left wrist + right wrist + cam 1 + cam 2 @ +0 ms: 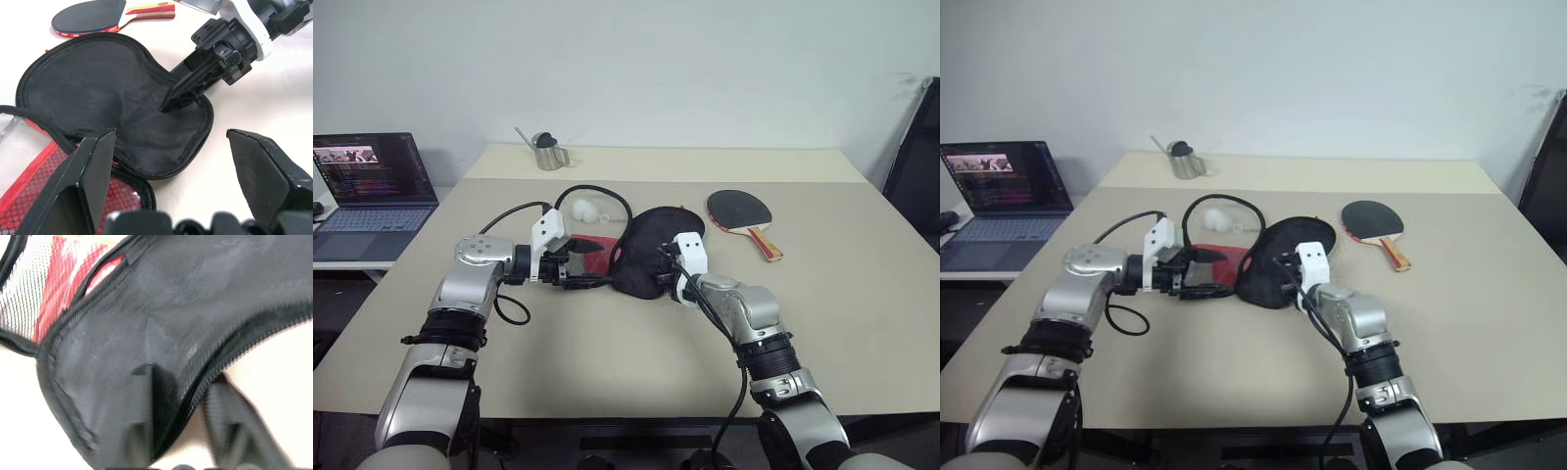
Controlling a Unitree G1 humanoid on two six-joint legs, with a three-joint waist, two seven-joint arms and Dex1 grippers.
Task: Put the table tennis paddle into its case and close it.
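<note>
The case (646, 250) lay near the centre of the left eye frame on the beige table (862, 323), opened out, with its black fabric flap spread to the right and its red mesh panel to the left. The table tennis paddle (741, 211) lay apart from it, in the upper right of the frame, black face up and its wooden handle pointing toward the lower right. It was not in the case.

The right gripper (168, 103) met the near edge of the black flap. In the left wrist view its 2 fingers came together to a point on the fabric; in the right wrist view 1 finger lay on the flap and the other just outside the zip edge, so the fingers were clenched on the flap's rim.

The left gripper (576, 264) sat just left of the case, over the red panel. Its 2 fingers (83, 181) stood wide apart, released, grasping nothing.

A white ball (582, 208) rested above the case. A metal cup (549, 153) stood at the far table edge. A laptop (372, 191) occupied the upper left.
</note>
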